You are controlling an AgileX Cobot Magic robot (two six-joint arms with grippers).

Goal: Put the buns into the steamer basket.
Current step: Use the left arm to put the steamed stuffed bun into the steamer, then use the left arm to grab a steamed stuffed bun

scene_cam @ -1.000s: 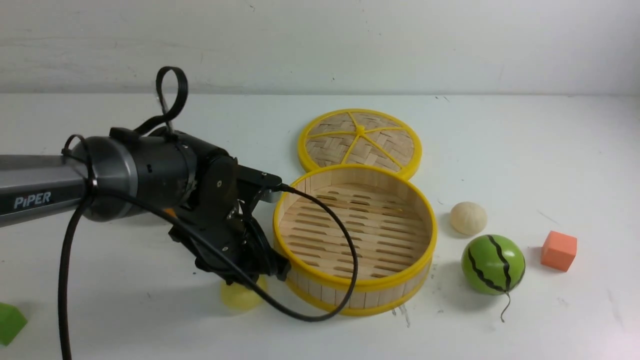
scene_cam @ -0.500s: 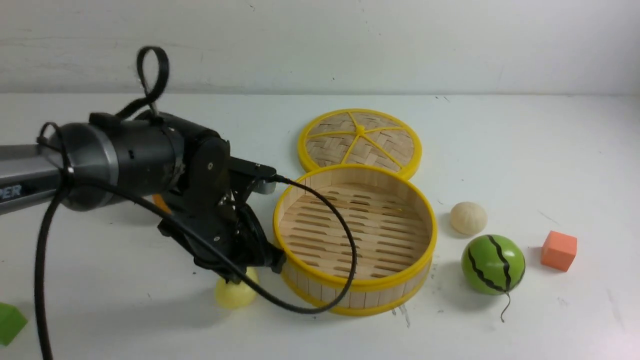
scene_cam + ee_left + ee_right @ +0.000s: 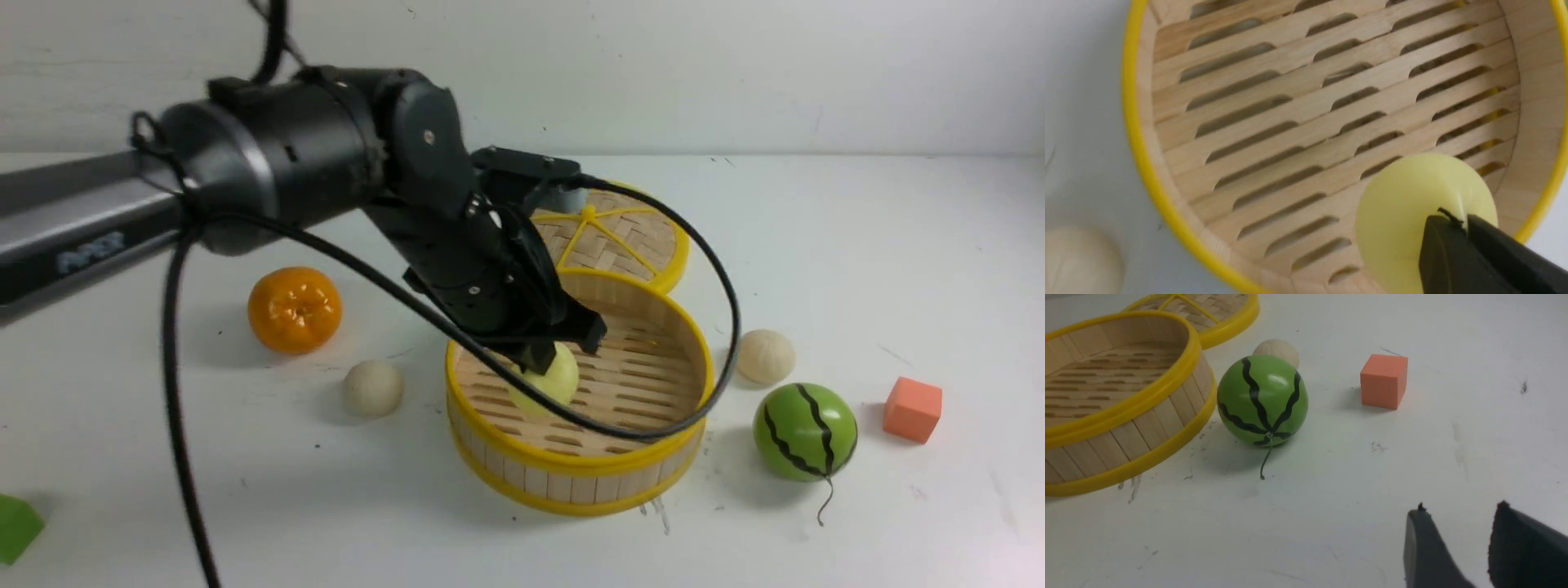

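Note:
My left gripper (image 3: 563, 347) is shut on the pale yellow bun (image 3: 545, 382) and holds it low inside the steamer basket (image 3: 588, 483), near its left wall. The left wrist view shows the fingertips (image 3: 1443, 232) pinching the yellow bun (image 3: 1408, 204) above the slatted floor, inside the rim (image 3: 1133, 122). One cream-white bun (image 3: 372, 388) lies on the table left of the basket. The other (image 3: 765, 356) lies to its right. My right gripper (image 3: 1459, 508) is open and empty over bare table. It does not show in the front view.
An orange (image 3: 295, 309) sits at the left. The woven lid (image 3: 629, 233) lies behind the basket. A green watermelon ball (image 3: 805, 431) and an orange cube (image 3: 912, 409) stand to the right. A green block (image 3: 16, 527) is at the front left edge.
My left gripper has lifted the yellow bun off the table left of the basket and carried it right, over the rim and into the basket. The orange and left white bun now show.

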